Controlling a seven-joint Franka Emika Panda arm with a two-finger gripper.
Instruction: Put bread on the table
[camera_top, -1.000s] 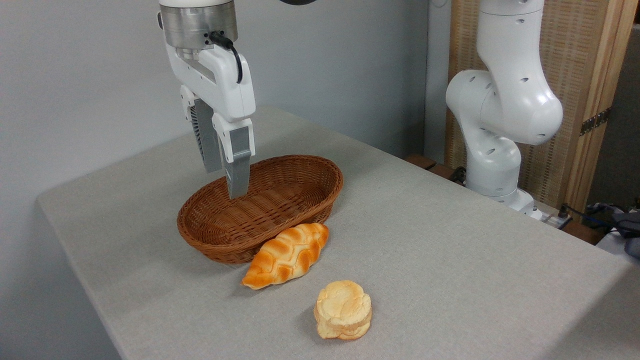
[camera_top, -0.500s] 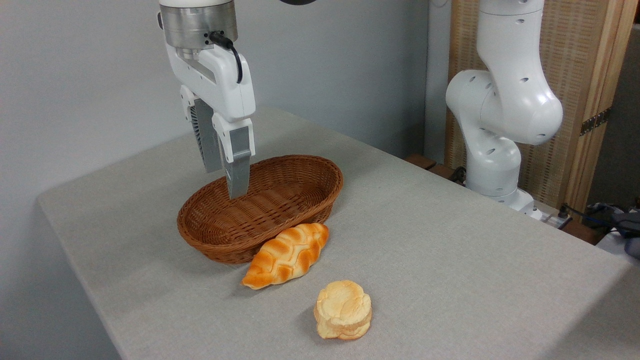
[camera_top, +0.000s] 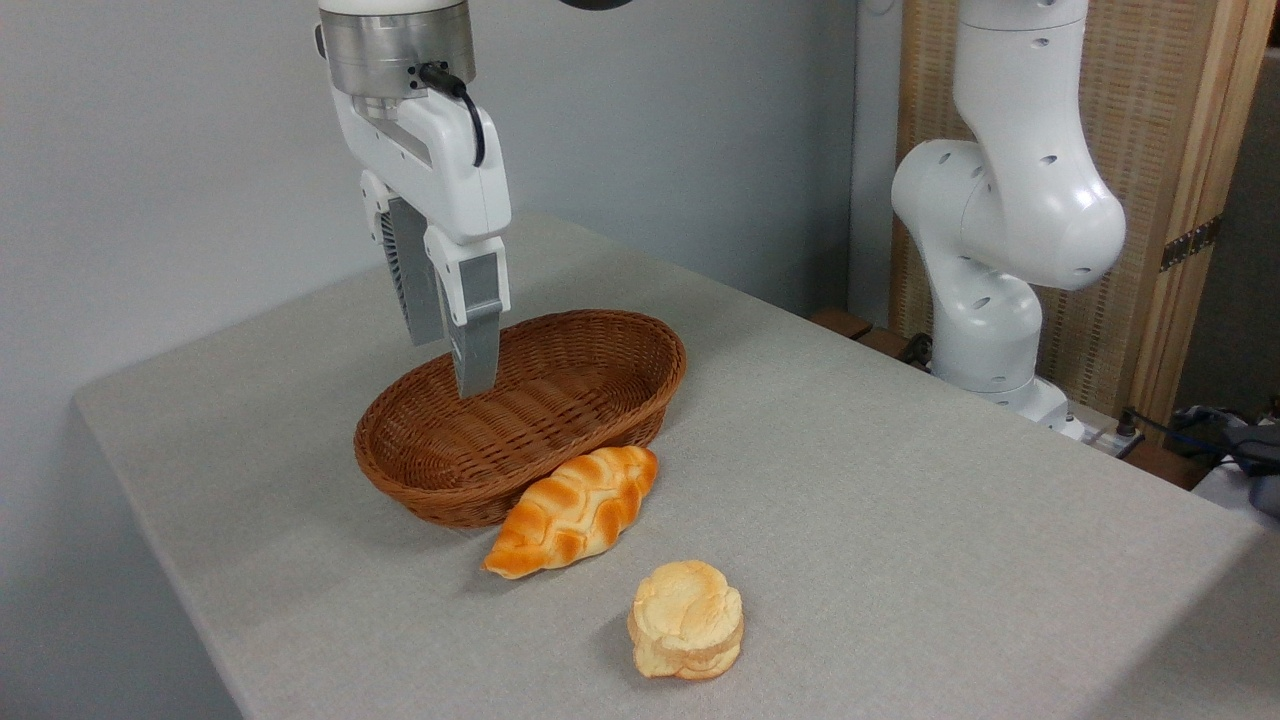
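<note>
The bread (camera_top: 687, 620), a small round knotted bun showing mostly pale yellow, lies on the grey-beige cloth of the table (camera_top: 900, 500) near the front edge. My gripper (camera_top: 452, 365) hangs well behind and to the left of it, over the left half of the brown wicker basket (camera_top: 600, 335). Its fingers point straight down, stand apart and hold nothing. The fingertips are well above the basket's rim and far from the bun.
The basket's inside looks empty. A longer braided orange-and-cream loaf (camera_top: 572, 510) lies on the cloth against the basket's front wall, between basket and bun. The arm's white base (camera_top: 985, 330) stands off the table's far right edge.
</note>
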